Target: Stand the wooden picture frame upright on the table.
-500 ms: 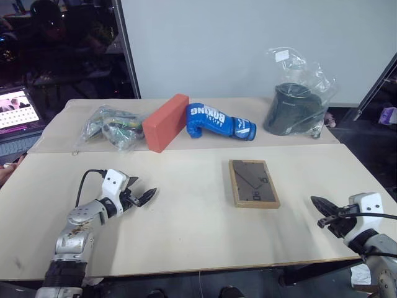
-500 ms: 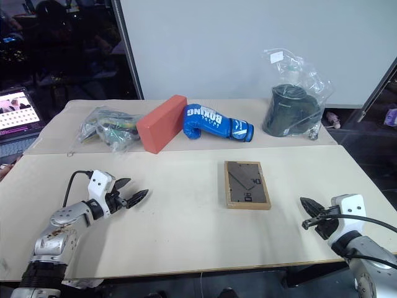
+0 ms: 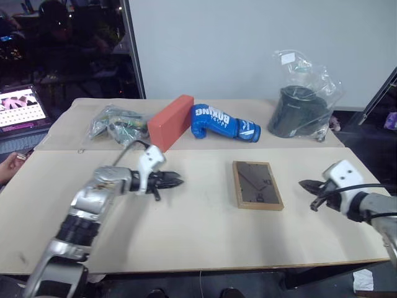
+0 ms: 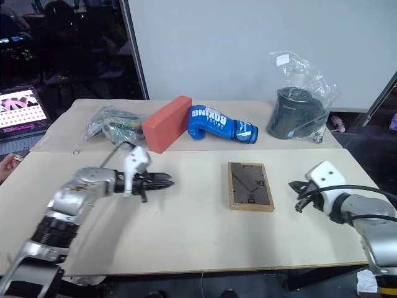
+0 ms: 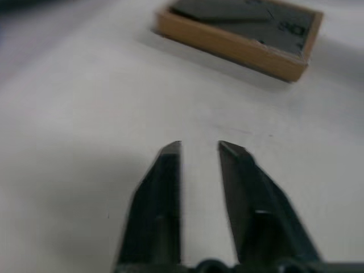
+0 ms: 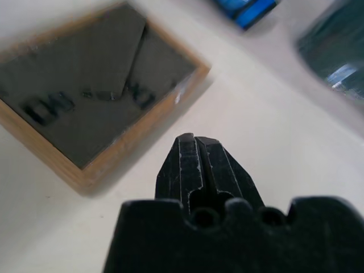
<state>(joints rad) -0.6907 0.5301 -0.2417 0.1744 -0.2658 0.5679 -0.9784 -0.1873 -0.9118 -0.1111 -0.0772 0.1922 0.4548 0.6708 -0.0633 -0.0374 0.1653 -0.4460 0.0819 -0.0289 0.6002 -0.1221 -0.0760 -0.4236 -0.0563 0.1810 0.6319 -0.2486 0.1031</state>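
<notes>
The wooden picture frame (image 3: pixel 257 185) lies flat on the table (image 3: pixel 205 230) with its dark back panel and folded easel stand facing up. My left gripper (image 3: pixel 177 182) hovers over the table to the frame's left, pointing at it, still closing, with nothing held. In the left wrist view its fingertips (image 5: pixel 170 149) stand a narrow slit apart, with the frame (image 5: pixel 239 34) beyond them. On the frame's right, my right gripper (image 3: pixel 305 185) is shut and empty, a short way from the frame's edge. The right wrist view shows the frame's corner (image 6: pixel 85 102) close ahead.
Along the back slab lie a clear bag of small items (image 3: pixel 115 124), an orange-red block (image 3: pixel 170 121), a blue boxing glove (image 3: pixel 223 121) and a dark object in clear plastic (image 3: pixel 301 112). A laptop (image 3: pixel 22 108) and a person's hand (image 3: pixel 9 164) are at the left edge.
Both arms have reached in toward the frame: the left gripper moved right and away from the front edge, and the right gripper moved up beside the frame's right side. The frame has not moved.
</notes>
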